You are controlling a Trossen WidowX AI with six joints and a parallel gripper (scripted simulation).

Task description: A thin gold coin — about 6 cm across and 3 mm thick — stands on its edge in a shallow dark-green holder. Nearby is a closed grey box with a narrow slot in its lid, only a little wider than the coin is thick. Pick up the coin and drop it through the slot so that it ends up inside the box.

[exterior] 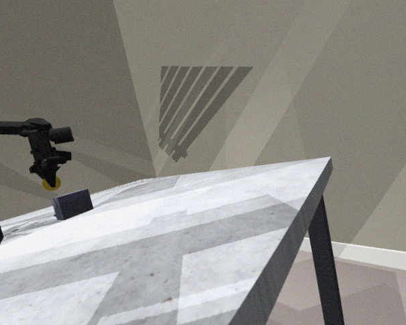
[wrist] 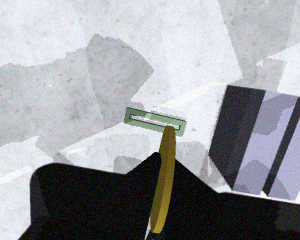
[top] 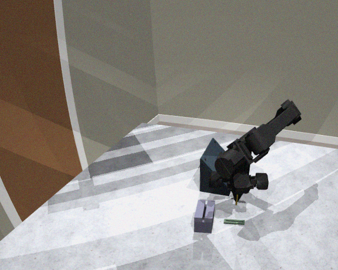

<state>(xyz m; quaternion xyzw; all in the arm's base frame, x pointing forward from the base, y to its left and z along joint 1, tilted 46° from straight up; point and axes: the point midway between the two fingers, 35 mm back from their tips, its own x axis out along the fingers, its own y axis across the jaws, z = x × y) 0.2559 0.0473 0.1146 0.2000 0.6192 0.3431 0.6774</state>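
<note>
Above the table (top: 111, 226), between the green holder (top: 234, 221) and the arm's base, the gripper (top: 236, 195) hangs with its jaws closed on the gold coin (top: 236, 199). The coin is pinched across its middle, the fingertips reaching almost to its lower rim; the exterior view shows its disc (exterior: 51, 183) protruding on both sides of the black fingertips, well clear of the surface. From the wrist camera the coin (wrist: 164, 180) is seen edge-on, a thin vertical blade, which suits a narrow opening: held by its flat faces, it leaves the lower rim free to enter first. The holder (wrist: 154, 121) lies empty beneath and slightly ahead, its groove vacant, so the pick-up is judged complete. The grey box (top: 204, 215) stands just beside the holder, towards the robot's right in the wrist view, lid upward with the dark slot (wrist: 285, 145) running along its length. The gripper is not yet over the box; the coin sits to one side of it. In the wrist view the coin's edge runs close to the line of the slot, though whether they are truly parallel cannot be confirmed. The next step, in my judgement, is a sideways carry until the coin's rim stands directly over the slot, with any remaining twist corrected. The main risk is a small misalignment: with so little clearance, the coin would rest on the lid instead of passing through.
</note>
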